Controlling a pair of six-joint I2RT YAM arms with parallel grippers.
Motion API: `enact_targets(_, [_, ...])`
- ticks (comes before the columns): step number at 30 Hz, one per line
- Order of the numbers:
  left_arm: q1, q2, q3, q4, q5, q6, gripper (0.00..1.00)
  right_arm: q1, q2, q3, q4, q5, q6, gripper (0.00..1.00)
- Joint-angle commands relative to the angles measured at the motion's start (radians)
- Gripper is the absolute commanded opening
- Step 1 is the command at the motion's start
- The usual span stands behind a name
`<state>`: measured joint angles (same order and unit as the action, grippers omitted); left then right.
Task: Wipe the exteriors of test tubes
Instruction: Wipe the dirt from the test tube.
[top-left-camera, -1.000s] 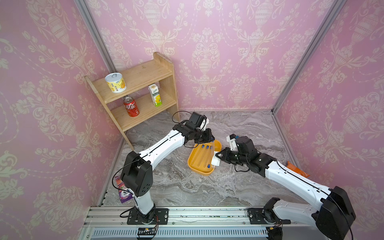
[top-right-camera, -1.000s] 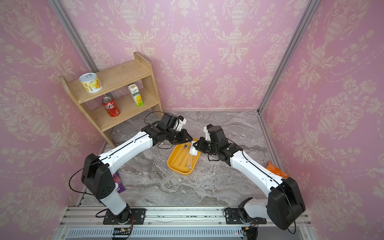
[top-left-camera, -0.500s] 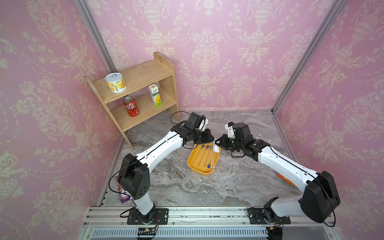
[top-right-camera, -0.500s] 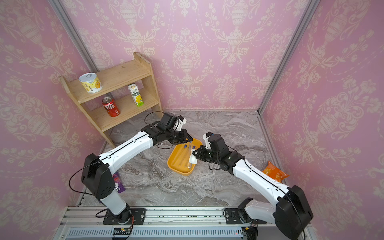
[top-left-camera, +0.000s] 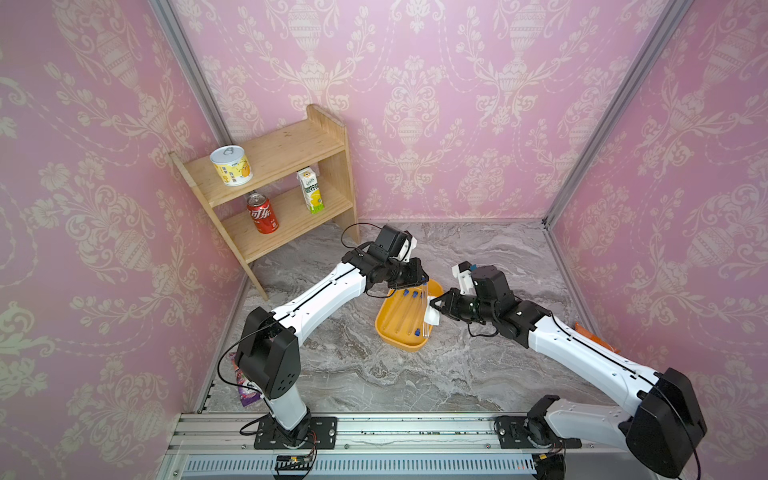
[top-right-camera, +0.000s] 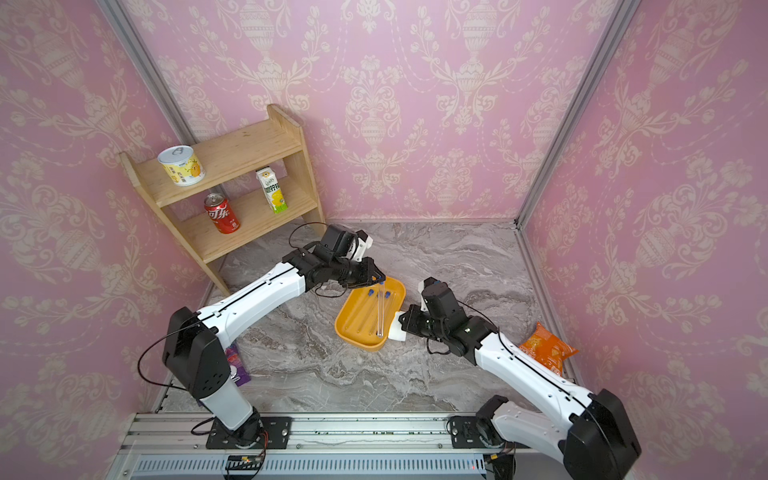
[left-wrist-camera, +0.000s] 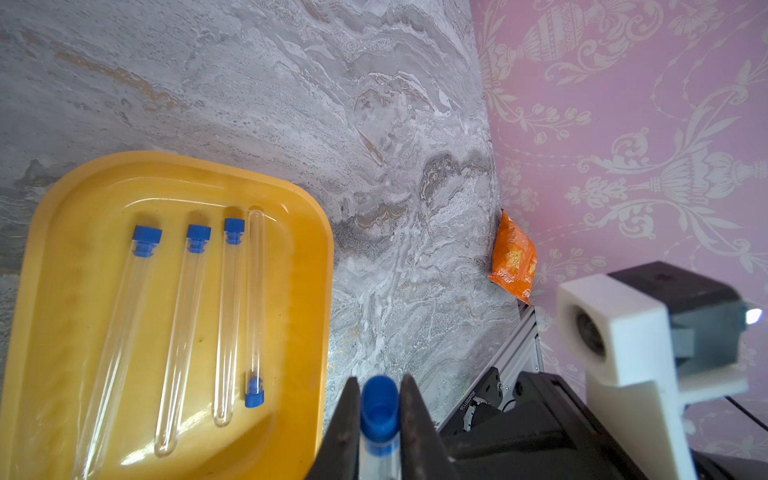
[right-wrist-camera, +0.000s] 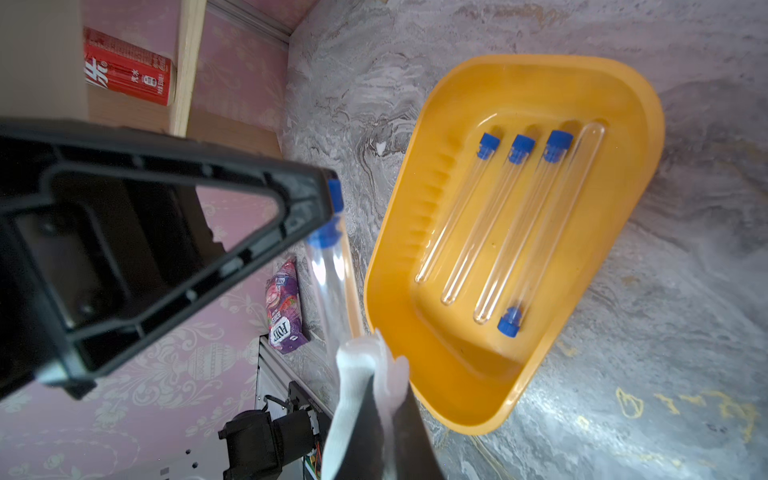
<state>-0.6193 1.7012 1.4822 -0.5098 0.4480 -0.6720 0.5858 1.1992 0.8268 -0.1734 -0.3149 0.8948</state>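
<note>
Wiping held tube (right-wrist-camera: 332, 286): I ran the pad (right-wrist-camera: 351, 365) back from cap toward closed end, beside tray (left-wrist-camera: 307, 291) rim; another pass done.
Right gripper (right-wrist-camera: 384, 390): pressed together on pad.
Left gripper (left-wrist-camera: 379, 419): pinching the cap.
Inside tray: four tubes (left-wrist-camera: 183, 324).

Four clear test tubes (left-wrist-camera: 183, 332) lie side by side in the yellow tray (left-wrist-camera: 299, 291): three have their blue caps at one end, and the fourth (left-wrist-camera: 254, 307) is flipped, cap the other way. The fifth tube (right-wrist-camera: 332, 291) is up off the tray near its rim, its capped end pinched in the left gripper (left-wrist-camera: 379, 380) jaws and its closed end meeting the white pad (right-wrist-camera: 361, 374).
</note>
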Motion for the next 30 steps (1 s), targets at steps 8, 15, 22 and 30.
enact_targets(8, [-0.008,0.001,0.036,0.026,0.013,-0.023,0.15,0.018,-0.173,-0.132,-0.203,0.272,-0.045,0.0])
enact_targets(15, [-0.01,0.021,0.043,0.071,0.026,-0.055,0.15,0.023,-0.26,-0.253,0.011,0.217,0.118,0.0])
enact_targets(22, [-0.013,0.028,0.032,0.109,0.03,-0.081,0.15,0.039,-0.274,-0.286,0.158,0.217,0.218,0.0])
enact_targets(30, [-0.016,0.034,0.021,0.126,0.031,-0.089,0.15,0.044,-0.287,-0.261,0.199,0.201,0.266,0.0])
